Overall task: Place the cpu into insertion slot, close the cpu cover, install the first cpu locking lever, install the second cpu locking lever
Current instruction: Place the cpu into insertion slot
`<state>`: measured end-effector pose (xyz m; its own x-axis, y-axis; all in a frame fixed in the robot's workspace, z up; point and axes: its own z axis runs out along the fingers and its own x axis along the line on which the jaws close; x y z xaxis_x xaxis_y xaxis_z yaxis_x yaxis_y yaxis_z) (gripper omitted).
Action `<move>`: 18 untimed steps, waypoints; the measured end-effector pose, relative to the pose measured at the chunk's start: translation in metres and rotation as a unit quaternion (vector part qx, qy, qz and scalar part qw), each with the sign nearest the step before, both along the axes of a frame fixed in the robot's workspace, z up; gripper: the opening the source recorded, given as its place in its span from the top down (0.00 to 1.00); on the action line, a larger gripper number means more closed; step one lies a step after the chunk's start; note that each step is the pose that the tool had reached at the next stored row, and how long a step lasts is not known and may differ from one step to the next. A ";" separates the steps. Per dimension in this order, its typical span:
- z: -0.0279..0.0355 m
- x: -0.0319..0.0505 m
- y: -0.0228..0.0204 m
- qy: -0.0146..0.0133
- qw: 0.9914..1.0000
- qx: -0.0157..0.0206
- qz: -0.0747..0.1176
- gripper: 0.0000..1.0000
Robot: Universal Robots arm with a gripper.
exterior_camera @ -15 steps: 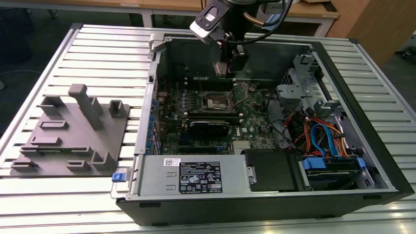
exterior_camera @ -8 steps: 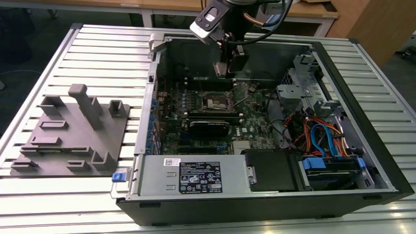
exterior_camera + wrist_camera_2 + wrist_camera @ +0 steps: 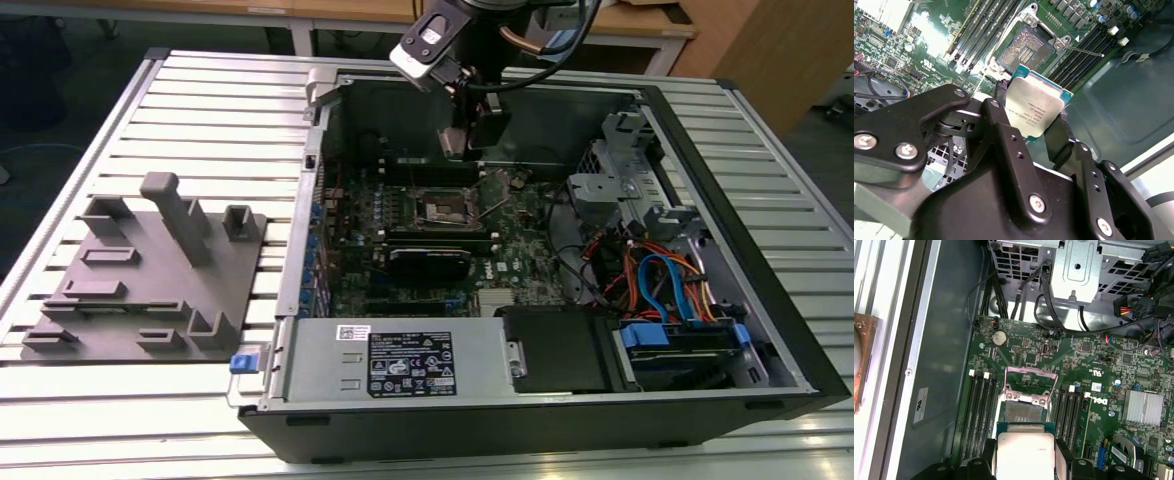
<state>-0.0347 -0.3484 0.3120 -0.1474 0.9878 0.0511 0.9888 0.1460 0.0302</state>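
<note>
A slatted metal surface (image 3: pixel 747 120) carries an open black computer case (image 3: pixel 561 425) lying on its side. A grey moulded fixture plate (image 3: pixel 147 290) sits at 9 o'clock of the case in the exterior view. Inside the case the green motherboard (image 3: pixel 514 250) lies flat. The arm's hand (image 3: pixel 470 140) hangs over the board, at 12 o'clock of the insertion slot (image 3: pixel 443 208) in the exterior view and apart from it. Its 2 black fingers (image 3: pixel 1058 142) are pinching the cpu (image 3: pixel 1036 107) by 2 opposite edges, with the chip tilted, clear of the board, and its silver top turned toward the second wrist view. The cpu cover (image 3: pixel 1030 374) stands swung up at 1 edge of the insertion slot, whose contact field lies bare in both wrist views. 1 thin locking lever (image 3: pixel 1085 50) sticks out just beside the slot.
</note>
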 end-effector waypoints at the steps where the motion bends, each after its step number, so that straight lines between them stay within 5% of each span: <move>1: 0.0000 0.0000 0.0000 0.000 1.000 0.000 0.000 0.46; 5: -0.0013 -0.0002 0.0000 0.000 1.000 0.000 0.000 0.46; 11: -0.0116 -0.0020 0.0003 0.000 1.000 0.000 -0.005 0.46; 18: -0.0215 -0.0028 0.0006 0.000 0.999 0.000 -0.033 0.46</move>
